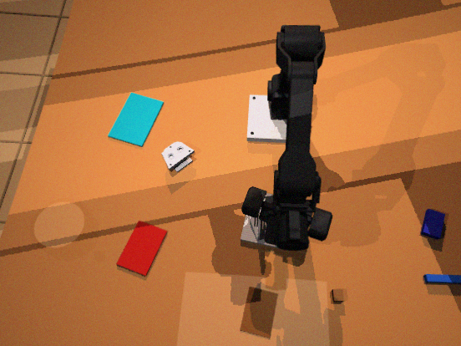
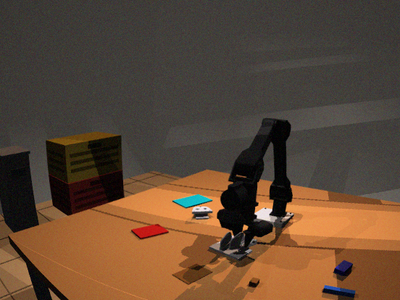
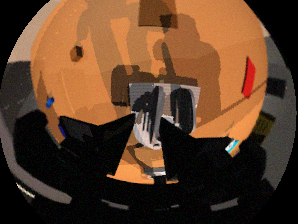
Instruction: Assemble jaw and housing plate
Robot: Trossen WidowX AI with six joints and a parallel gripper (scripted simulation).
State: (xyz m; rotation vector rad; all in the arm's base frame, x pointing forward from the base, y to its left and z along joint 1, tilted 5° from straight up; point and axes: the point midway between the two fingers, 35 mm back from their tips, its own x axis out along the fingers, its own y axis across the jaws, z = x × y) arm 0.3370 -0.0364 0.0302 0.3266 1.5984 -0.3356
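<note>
The grey baseplate (image 1: 249,239) (image 2: 216,248) (image 3: 134,90) lies on the table under the hand. One grey jaw (image 2: 225,241) (image 3: 184,107) stands at the plate's left in the exterior view. My gripper (image 3: 147,118) points down over the plate, shut on the other grey jaw (image 2: 238,240) (image 3: 148,125), beside the first. The hand hides most of both jaws in the top view. The pins, the teeth and whether the held jaw is seated cannot be made out. The white housing plate (image 1: 176,153) (image 2: 201,209), with two larger holes, rests apart, raised on a small support.
A cyan panel (image 1: 136,119) (image 2: 192,201) and a red panel (image 1: 142,248) (image 2: 150,231) (image 3: 248,78) lie left of the arm. A brown panel (image 1: 260,312) and small brown cube (image 1: 337,295) lie in front. A dark blue block (image 1: 433,224) and blue bar (image 1: 442,279) lie right.
</note>
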